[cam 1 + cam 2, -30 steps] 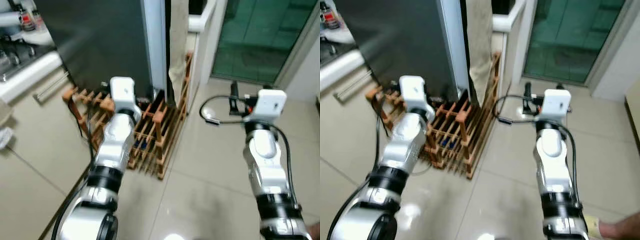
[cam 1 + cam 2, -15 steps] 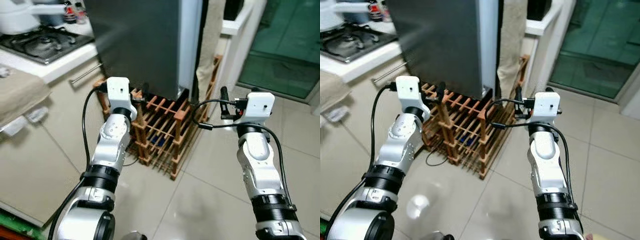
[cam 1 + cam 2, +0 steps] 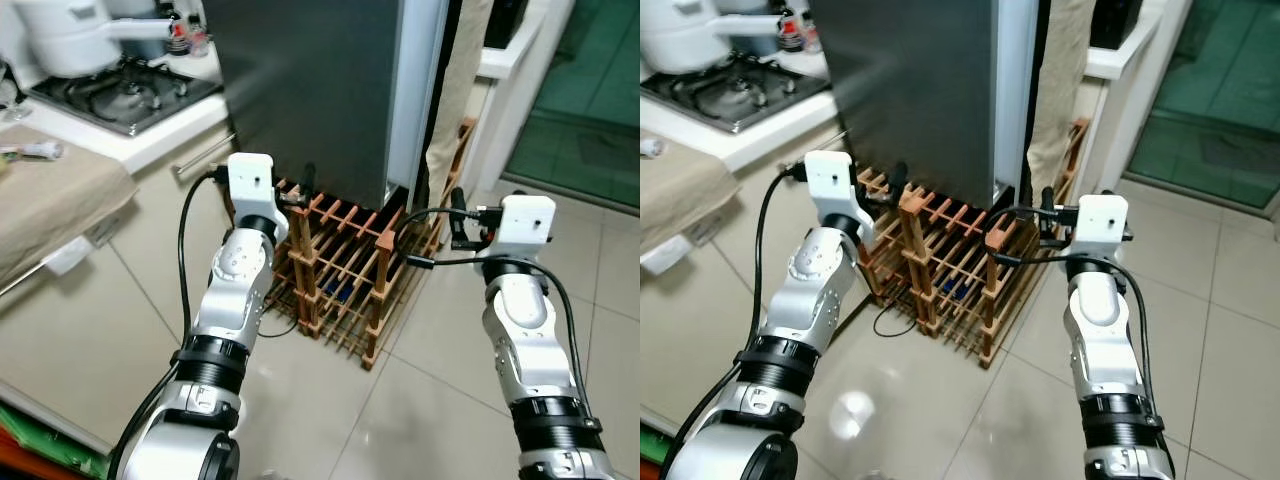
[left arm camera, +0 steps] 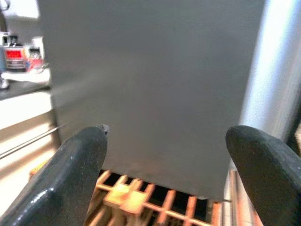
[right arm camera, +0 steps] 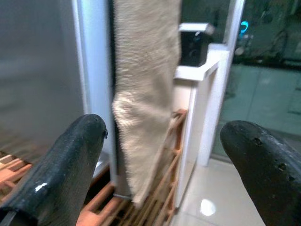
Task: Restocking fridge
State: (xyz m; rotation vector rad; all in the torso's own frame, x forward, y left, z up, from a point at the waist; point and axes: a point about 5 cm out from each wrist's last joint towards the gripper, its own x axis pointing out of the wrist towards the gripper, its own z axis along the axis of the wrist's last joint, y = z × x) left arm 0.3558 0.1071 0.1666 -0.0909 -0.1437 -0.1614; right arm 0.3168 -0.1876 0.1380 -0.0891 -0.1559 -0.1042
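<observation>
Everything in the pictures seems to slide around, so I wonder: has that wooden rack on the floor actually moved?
No. The wooden rack sits against the fridge's foot as before; the camera shifted.

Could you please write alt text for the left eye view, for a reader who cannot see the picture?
A tall dark grey fridge stands behind a low wooden rack on a tiled floor. Both silver arms reach toward it, the left gripper over the rack and the right gripper beside it. A gas stove sits on the counter at left.
</observation>
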